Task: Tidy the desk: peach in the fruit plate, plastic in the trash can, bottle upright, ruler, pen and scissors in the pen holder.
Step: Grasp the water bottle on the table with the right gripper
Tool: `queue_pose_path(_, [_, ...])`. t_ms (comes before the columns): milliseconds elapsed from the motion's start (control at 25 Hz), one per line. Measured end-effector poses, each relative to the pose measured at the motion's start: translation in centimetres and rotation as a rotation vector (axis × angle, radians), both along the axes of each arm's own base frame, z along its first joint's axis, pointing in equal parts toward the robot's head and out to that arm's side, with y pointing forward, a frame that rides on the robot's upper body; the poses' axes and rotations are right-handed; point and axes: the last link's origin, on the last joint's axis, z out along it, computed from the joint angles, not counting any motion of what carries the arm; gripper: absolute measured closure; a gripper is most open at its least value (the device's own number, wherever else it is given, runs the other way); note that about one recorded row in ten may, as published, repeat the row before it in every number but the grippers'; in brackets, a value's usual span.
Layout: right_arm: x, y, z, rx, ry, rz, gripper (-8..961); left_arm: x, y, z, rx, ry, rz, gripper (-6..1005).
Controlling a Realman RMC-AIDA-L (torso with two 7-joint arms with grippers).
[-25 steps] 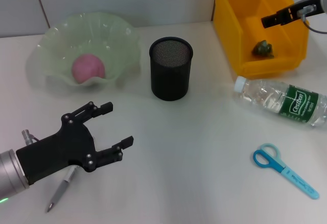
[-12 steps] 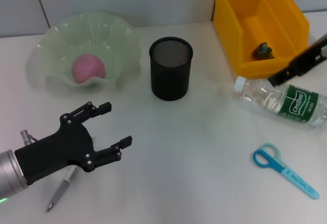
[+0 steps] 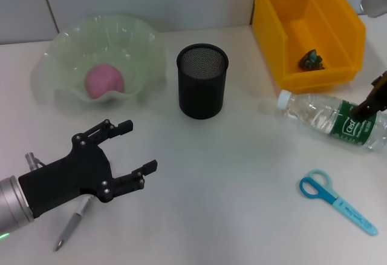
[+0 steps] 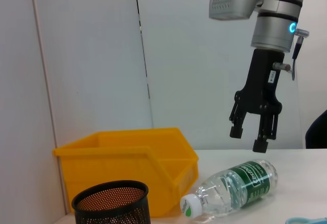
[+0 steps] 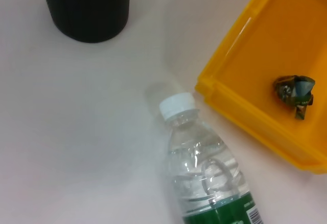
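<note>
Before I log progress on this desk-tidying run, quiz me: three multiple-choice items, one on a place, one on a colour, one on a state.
1. Where is the pink peach?
A. in the pale green glass fruit plate
B. in the yellow bin
C. on the table

2. What colour are the small scissors?
A. red
B. blue
C. black

3. How is the clear plastic bottle with the green label?
A. upright
B. lying on its side
C. inside the black mesh pen holder

Answers: 1 A, it sits in the plate's hollow. 2 B, handles and sheath are blue. 3 B, it lies flat, white cap toward the pen holder, with the right gripper open above it.
</note>
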Motion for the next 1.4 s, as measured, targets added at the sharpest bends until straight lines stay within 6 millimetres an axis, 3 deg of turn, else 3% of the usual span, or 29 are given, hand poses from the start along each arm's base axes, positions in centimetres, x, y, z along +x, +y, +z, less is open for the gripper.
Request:
queue_pose_path(640, [2.8, 1.6, -1.7, 0.006, -0.003, -0.063, 105, 0.0, 0.2, 0.0, 0.002, 0.004, 0.001, 192])
queue_pose_path(1400, [2.8, 2.3, -3.8, -0.043, -0.066, 0.007, 105, 0.0, 0.1, -0.1, -0.002, 0.006, 0.005, 195])
